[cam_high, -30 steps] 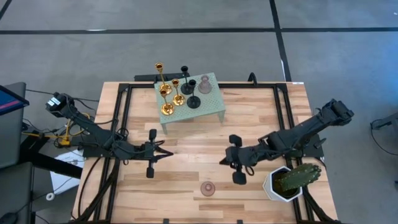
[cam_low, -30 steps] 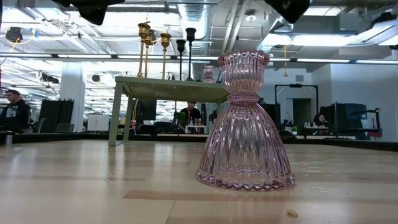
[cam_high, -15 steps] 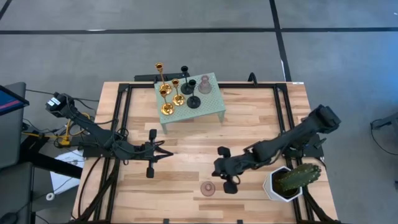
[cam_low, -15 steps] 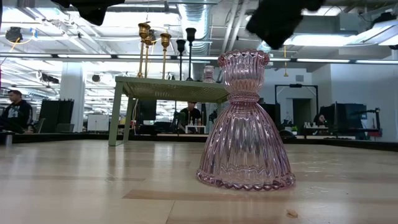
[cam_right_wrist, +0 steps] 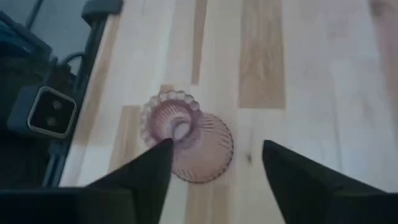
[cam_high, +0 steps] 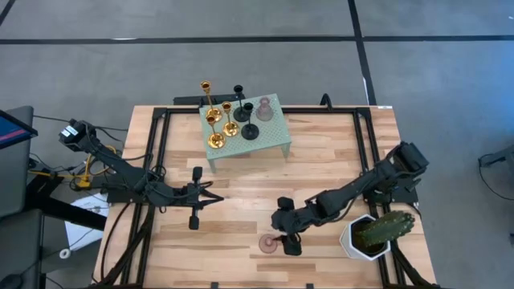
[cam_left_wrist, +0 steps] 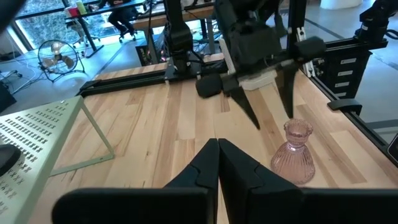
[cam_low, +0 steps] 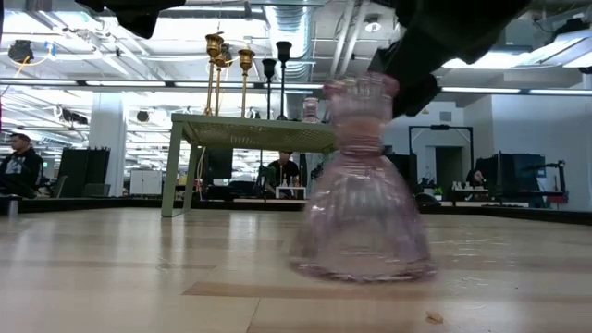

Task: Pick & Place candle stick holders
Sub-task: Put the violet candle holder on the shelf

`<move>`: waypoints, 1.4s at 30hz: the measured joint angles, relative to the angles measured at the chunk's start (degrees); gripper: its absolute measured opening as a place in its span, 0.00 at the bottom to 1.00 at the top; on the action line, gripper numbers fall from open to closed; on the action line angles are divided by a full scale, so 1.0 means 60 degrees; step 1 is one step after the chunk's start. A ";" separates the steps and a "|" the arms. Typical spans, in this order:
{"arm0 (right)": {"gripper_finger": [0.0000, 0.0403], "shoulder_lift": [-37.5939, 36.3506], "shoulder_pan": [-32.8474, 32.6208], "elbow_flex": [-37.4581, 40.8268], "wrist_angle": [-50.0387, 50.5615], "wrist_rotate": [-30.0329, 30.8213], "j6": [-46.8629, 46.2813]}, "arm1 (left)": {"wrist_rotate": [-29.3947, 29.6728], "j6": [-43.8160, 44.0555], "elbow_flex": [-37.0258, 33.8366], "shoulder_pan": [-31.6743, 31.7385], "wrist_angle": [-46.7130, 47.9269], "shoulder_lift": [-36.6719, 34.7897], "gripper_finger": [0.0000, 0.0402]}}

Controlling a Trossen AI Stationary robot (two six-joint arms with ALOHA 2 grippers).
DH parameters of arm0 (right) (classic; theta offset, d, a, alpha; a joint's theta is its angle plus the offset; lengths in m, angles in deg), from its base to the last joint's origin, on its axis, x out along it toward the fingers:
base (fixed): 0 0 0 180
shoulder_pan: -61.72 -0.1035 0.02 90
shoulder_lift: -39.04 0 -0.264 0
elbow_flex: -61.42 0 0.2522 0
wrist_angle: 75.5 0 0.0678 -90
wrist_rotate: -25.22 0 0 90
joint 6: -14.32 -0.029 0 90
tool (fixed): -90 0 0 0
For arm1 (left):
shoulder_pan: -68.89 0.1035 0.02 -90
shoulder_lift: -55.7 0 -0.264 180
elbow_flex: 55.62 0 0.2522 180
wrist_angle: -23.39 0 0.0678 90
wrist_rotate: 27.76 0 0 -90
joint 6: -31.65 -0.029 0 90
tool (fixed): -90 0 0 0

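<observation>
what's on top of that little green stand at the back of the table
On the green stand: three gold holders, two black holders and one pink glass holder, all upright. Nothing seems hidden.

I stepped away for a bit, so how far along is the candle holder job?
Done: gold, black and one pink holder stand on the green stand. In hand: the right gripper, open, is at the pink glass holder on the table. Left: grasping and placing it. The left gripper waits shut.

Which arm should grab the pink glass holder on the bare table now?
The right. Its gripper is open right above the pink glass holder, left fingertip at its top in the right wrist view. The left gripper is shut and sits farther off, toward the table's left side.
</observation>
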 joint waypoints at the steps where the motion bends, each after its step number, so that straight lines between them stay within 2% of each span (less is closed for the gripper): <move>1: 0.59 0.0131 0.0001 0.0000 -0.0155 -0.0088 -0.0010 | 0.0000 0.0010 0.0000 0.0000 -0.0004 0.0000 0.02; 4: 0.67 0.0405 0.0004 -0.0007 -0.0525 -0.0302 -0.0036 | 0.0000 0.0066 0.0000 0.0001 -0.0004 0.0000 0.02; 7: 0.69 0.0548 0.0004 0.0025 -0.0778 -0.0708 -0.0153 | 0.0000 0.0067 -0.0007 0.0000 -0.0001 0.0000 0.02; 16: 0.70 0.0536 -0.0092 0.0007 -0.1693 -0.0926 -0.0472 | 0.0001 0.0073 -0.0015 0.0000 0.0002 0.0000 0.02; 30: 0.70 0.0545 -0.0079 -0.0004 -0.2216 -0.0408 -0.0499 | -0.0033 0.0460 -0.0018 0.0002 0.0028 0.0000 0.02; 32: 0.70 0.0548 0.0000 -0.0004 -0.2254 -0.0409 -0.0499 | -0.0581 0.0775 -0.0018 0.0007 0.0124 0.0000 0.02; 37: 0.69 0.0556 0.0117 -0.0027 -0.2288 -0.0624 -0.0499 | -0.2938 0.1120 -0.0018 -0.0063 0.0171 0.0674 0.01; 40: 0.65 0.0556 0.0199 -0.0026 -0.2264 -0.0692 -0.0499 | -0.2965 0.1184 -0.0018 -0.0240 -0.0157 0.1567 0.01; 42: 0.59 0.0563 0.0276 -0.0031 -0.2257 -0.0690 -0.0475 | -0.2932 0.1184 -0.0023 -0.0284 -0.0534 0.2398 0.01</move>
